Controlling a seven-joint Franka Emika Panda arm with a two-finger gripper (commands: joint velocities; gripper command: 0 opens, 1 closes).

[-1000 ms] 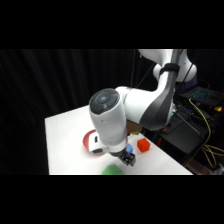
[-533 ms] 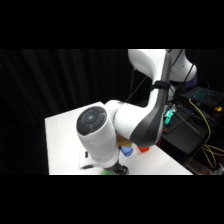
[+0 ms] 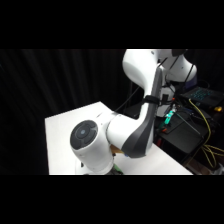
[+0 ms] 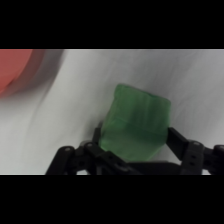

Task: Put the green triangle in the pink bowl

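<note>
Side view: arm (image 3: pixel 135 125) filled the middle of the frame, reaching from its base at the upper right down over the white tabletop (image 3: pixel 65 130). Its large rounded joint sat low at the front edge of the tabletop and hid the gripper from this camera. A thin sliver of green (image 3: pixel 118 170) showed just beneath that joint, at the bottom of the frame; it could not be identified with certainty from here. Beside the tabletop, on the right, stood dark equipment with yellow and green cables (image 3: pixel 200 112). The bowl was not visible in this view.

Wrist view: gripper (image 4: pixel 136 145) rose from the bottom edge, its black linkage spread across the lower frame. The green triangle (image 4: pixel 135 122) sat between the two fingers, one finger (image 4: pixel 180 142) pressed against its right side and the other against its left, so the gripper was closed on the block. The block filled the centre of the frame, with white tabletop behind it. Whether it was resting on the surface or lifted clear could not be told. The pink bowl (image 4: pixel 20 67) appeared only as a blurred curved section in the upper left corner, well apart from the block, with bare tabletop between them.
</note>
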